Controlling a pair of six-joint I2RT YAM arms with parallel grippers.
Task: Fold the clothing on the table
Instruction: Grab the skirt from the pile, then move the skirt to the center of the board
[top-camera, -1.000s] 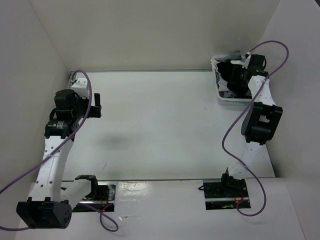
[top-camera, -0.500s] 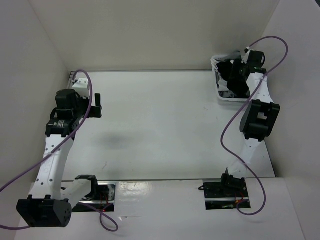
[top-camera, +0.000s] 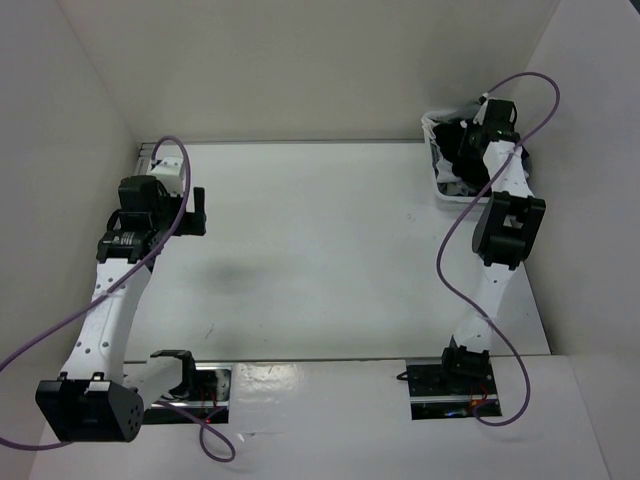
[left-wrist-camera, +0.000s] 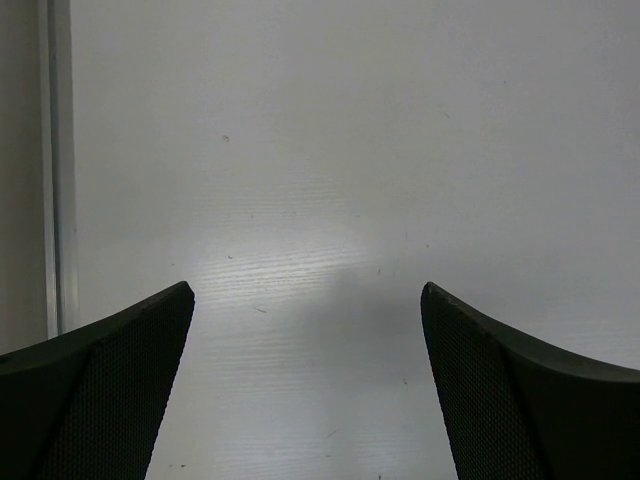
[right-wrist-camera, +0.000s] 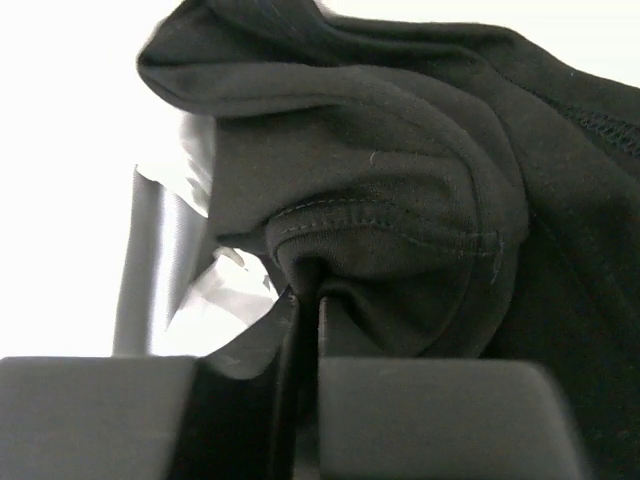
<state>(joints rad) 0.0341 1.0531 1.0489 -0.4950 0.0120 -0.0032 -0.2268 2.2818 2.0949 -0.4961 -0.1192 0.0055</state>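
Since the right gripper (right-wrist-camera: 305, 312) pinches a fold of the clothing (right-wrist-camera: 400, 180) tight, lift straight up out of the basket (top-camera: 462, 201).

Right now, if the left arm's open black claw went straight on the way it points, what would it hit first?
Most likely the flat white matte tabletop: the black two-finger left gripper has only that bare surface ahead of it, though the distance is unclear.

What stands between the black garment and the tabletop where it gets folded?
Only the basket's wall. The right gripper is shut on a fold of the clothing inside it; the table beyond shows nothing in the path, and the left gripper hovers open far off.
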